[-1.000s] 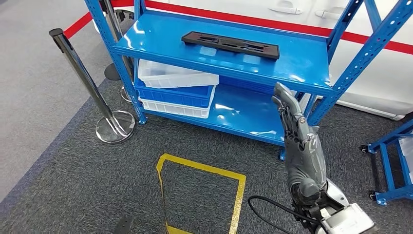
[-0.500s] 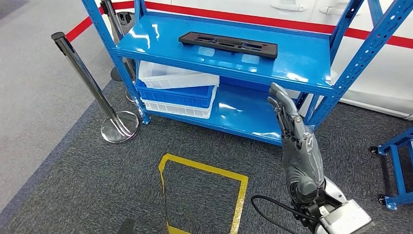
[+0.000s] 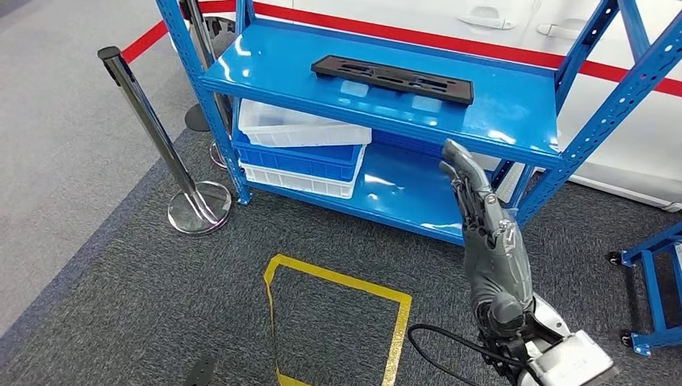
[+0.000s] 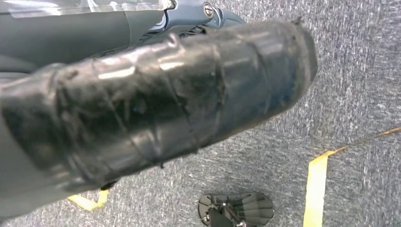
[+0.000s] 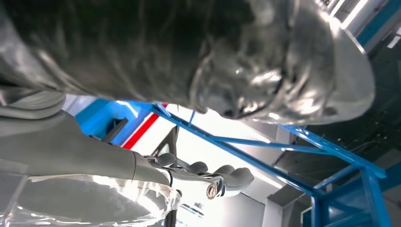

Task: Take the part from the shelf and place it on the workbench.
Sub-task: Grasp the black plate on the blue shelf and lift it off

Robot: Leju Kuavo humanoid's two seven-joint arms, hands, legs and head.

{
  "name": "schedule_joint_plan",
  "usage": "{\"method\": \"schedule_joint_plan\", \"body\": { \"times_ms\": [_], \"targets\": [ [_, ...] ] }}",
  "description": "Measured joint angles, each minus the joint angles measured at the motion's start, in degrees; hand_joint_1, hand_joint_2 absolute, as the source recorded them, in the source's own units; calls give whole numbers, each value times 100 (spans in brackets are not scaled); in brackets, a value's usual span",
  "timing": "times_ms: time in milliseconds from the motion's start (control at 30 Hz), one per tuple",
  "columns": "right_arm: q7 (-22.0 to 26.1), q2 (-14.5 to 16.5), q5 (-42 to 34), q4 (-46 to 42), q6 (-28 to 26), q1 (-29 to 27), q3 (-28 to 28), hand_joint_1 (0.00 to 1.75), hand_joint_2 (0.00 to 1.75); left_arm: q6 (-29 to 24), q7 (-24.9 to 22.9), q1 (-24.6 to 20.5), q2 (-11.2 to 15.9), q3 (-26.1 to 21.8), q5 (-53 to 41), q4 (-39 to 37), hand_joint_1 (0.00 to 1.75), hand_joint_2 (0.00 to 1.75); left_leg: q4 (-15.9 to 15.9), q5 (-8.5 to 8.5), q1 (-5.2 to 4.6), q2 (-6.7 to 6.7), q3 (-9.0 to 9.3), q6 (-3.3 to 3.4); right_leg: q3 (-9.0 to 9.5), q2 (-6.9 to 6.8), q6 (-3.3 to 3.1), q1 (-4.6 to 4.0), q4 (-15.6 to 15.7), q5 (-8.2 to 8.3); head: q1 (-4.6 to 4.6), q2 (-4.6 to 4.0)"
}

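A long flat black part (image 3: pixel 392 79) with cut-outs lies on the top board of the blue shelf (image 3: pixel 515 112), towards its back. My right hand (image 3: pixel 485 233) is raised in front of the shelf's right half, below the top board's edge. Its fingers (image 5: pixel 222 176) are stretched out and apart, holding nothing, and it stays short of the part. In the left wrist view my left hand (image 4: pixel 156 104) hangs over the grey carpet. Its tape-wrapped thumb lies along the fingers with nothing in it.
White and blue bins (image 3: pixel 301 149) are stacked on the lower board at the left. A chrome stanchion (image 3: pixel 153 137) stands left of the shelf. A yellow tape outline (image 3: pixel 338 322) marks the carpet before me. Another blue rack (image 3: pixel 655 297) is at the right, and a white car body (image 3: pixel 482 16) is behind.
The whole picture has shifted a little to the right and down, so the camera moved. My right hand stays raised and open in much the same place.
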State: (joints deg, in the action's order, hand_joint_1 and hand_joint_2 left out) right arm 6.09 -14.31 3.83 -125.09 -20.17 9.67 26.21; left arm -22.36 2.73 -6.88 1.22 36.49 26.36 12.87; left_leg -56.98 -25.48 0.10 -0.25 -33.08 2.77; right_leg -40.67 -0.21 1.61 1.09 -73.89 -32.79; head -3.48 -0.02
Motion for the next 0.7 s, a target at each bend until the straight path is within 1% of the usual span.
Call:
{"method": "schedule_joint_plan", "body": {
  "times_ms": [33,67,100,133,167,200,233,300,333,367,400,467,500,533,567,600,633,667,700],
  "targets": [
    [-1,-2,-3,5,1,-5,0,0,0,4,0,4,-2,1,-4,0,0,0,-19,-20,3,-7,5,-6,-29,0,11,7,-14,81,-1,0],
    [-2,-5,-7,9,1,-6,0,0,0,9,0,8,-5,2,-9,0,0,0,-44,-44,10,-17,13,-20,50,0,18,15,190,256,0,0],
    [-2,-9,-8,10,2,-5,0,0,0,14,0,8,-9,3,-14,0,0,0,-77,-75,18,-28,21,-42,208,1,23,25,553,465,1,0],
    [-2,-13,-8,13,3,-3,0,0,0,18,-1,5,-13,3,-22,0,0,0,-119,-110,15,-39,14,-74,365,10,21,27,899,601,4,1],
    [-1,-15,-9,15,3,-2,0,0,0,21,-3,-1,-15,4,-27,0,0,0,-163,-141,10,-51,-1,-107,484,20,-1,25,1153,680,4,1],
    [-2,-16,-10,18,4,-4,0,0,0,25,-5,-7,-16,4,-32,0,0,0,-196,-164,3,-60,-19,-141,542,30,-29,17,1285,691,5,0],
    [-2,-17,-12,22,6,-6,0,0,0,27,-8,-11,-15,5,-38,0,0,0,-210,-174,-5,-66,-34,-171,548,40,-66,2,1297,661,7,1],
    [-1,-19,-19,26,8,-9,0,0,0,32,-11,-14,-12,8,-46,0,0,0,-216,-194,0,-65,-32,-218,559,38,-139,4,1311,660,7,0],
    [1,-20,-23,26,9,-7,0,0,0,35,-11,-15,-10,10,-50,0,0,0,-271,-235,3,-52,-48,-247,579,33,-171,13,1324,654,1,0],
    [4,-20,-26,26,9,-6,0,0,0,40,-11,-17,-11,11,-54,0,0,0,-433,-326,9,-38,-120,-276,602,25,-202,23,1337,647,-11,0],
    [7,-21,-29,26,9,-6,0,0,0,45,-11,-19,-13,14,-56,0,0,0,-714,-457,16,-23,-260,-305,623,17,-227,25,1345,636,-21,0],
    [10,-21,-32,28,10,-8,0,0,0,55,-11,-16,-21,19,-60,0,0,0,-1449,-714,29,-13,-668,-338,647,9,-263,13,1345,611,-36,1],
    [10,-22,-33,30,11,-11,0,0,0,56,-11,-9,-22,21,-61,0,0,0,-1700,-740,32,-12,-833,-340,661,10,-274,5,1344,597,-36,1],
    [10,-22,-34,33,11,-14,0,0,0,57,-12,-2,-22,22,-61,0,0,0,-1756,-657,33,-12,-909,-332,682,14,-281,-2,1344,580,-37,1],
    [10,-22,-35,36,11,-17,0,0,0,59,-13,2,-22,24,-63,0,0,0,-1599,-478,29,-12,-880,-308,713,19,-282,-8,1344,558,-37,1],
    [10,-22,-36,38,11,-17,0,0,0,61,-13,1,-22,26,-65,0,0,0,-1263,-239,18,-12,-756,-266,754,23,-276,-14,1347,532,-37,1],
    [10,-22,-38,39,11,-18,0,0,0,67,-14,-3,-18,27,-67,0,0,0,-890,-57,-2,-8,-596,-211,796,24,-267,-19,1354,505,-33,1],
    [11,-22,-42,38,11,-17,0,0,0,78,-14,-8,-16,30,-70,0,0,0,-555,54,-28,-3,-439,-155,827,26,-249,-25,1362,480,-29,1],
    [11,-22,-52,38,12,-20,0,0,0,96,-15,-16,-15,36,-73,0,0,0,-336,85,-55,3,-329,-110,850,25,-221,-22,1384,465,-26,0]
  ]
}}
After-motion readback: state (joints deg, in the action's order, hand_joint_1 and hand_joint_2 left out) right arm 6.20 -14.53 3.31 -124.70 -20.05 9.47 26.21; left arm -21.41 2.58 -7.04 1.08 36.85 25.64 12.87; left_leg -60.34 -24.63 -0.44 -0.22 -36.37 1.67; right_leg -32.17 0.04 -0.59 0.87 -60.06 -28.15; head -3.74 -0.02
